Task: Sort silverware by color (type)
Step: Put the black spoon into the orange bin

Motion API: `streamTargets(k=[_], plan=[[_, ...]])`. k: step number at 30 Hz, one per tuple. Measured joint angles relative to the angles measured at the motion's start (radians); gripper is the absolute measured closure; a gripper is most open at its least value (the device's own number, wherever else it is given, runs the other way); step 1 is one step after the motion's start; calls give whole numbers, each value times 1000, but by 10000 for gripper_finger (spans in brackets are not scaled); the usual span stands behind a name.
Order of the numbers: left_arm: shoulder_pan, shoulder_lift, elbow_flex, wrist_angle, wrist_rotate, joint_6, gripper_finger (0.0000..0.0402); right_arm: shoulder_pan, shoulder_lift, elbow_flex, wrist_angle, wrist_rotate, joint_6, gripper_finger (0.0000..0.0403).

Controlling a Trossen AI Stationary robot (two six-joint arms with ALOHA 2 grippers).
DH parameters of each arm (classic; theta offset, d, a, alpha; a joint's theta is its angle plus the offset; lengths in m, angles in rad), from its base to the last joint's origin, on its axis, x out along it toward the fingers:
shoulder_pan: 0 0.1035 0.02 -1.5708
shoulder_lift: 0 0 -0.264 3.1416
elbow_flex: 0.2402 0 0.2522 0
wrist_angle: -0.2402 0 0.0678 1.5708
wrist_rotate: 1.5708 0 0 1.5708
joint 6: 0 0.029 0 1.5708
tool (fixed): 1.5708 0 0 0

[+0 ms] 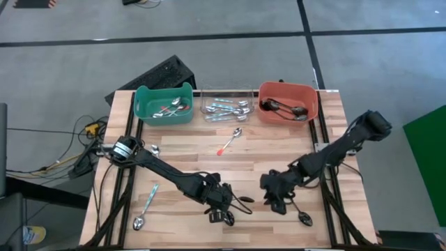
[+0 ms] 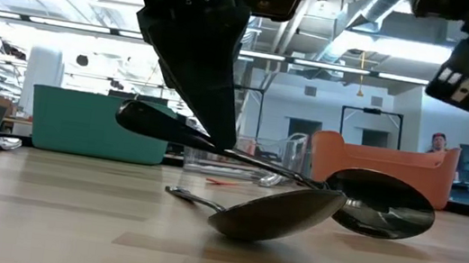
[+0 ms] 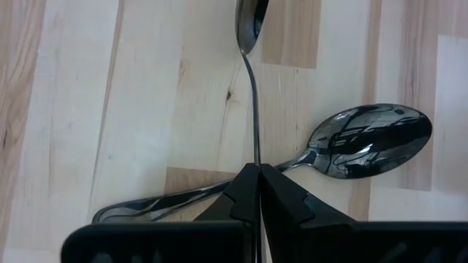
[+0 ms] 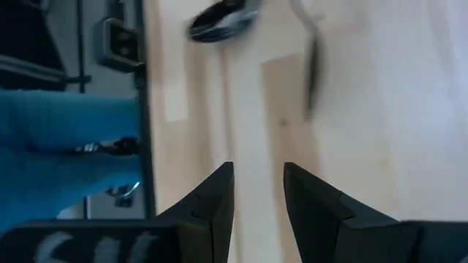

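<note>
Left wrist view, centre: left gripper (image 3: 257,191) pinches a thin dark-handled spoon (image 3: 254,73), bowl shiny. Right gripper (image 4: 258,191) spread, empty.

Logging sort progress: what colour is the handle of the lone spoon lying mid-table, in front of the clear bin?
Orange-red; the spoon shows best in the high view.

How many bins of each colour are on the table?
Teal bin: 1
Clear bin: 1
Orange bin: 1
Total: 3
</note>
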Motion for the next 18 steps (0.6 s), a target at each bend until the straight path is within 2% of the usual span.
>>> streamTargets(k=[5, 12, 18], plan=[[0, 0, 0, 2, -1, 0, 402, 19, 41, 0, 48, 0, -39, 262], [0, 0, 0, 12, -6, -11, 402, -19, 67, 0, 126, 14, -209, 262], [1, 0, 0, 29, -3, -12, 402, -53, 124, -1, 140, 24, -224, 262]])
